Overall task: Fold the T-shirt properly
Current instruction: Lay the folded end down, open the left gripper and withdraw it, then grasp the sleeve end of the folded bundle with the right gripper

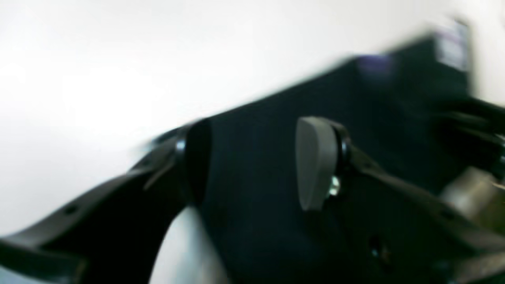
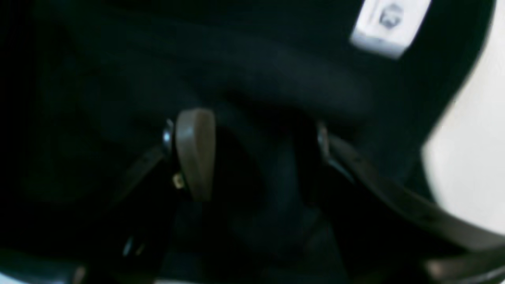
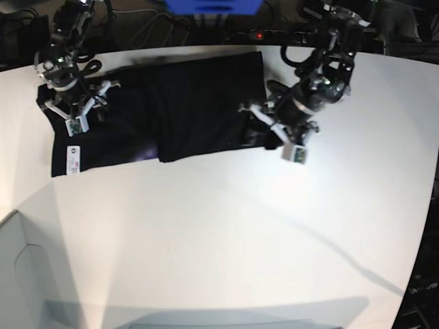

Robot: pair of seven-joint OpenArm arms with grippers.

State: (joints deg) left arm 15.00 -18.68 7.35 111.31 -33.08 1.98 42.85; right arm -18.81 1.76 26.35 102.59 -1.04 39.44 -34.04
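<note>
Base view shows both arms bent down over the far side of the white table (image 3: 226, 226), the left gripper (image 3: 269, 131) at one end of the black T-shirt (image 3: 199, 110) and the right gripper (image 3: 74, 110) at the other, near its white label (image 3: 73, 159). Left wrist view (badly blurred) has the left jaws spread apart with nothing between them, the shirt lying flat just beyond. Right wrist view shows the right jaws parted too, dark rumpled cloth under and between them, not pinched.

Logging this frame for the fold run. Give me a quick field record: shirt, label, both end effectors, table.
shirt: black T-shirt, partly folded, flat at the table's far edge
label: white label at the shirt's near corner, on the right arm's side
left end effector: open, above the shirt's edge, holding nothing
right end effector: open, over black cloth
table: white
</note>
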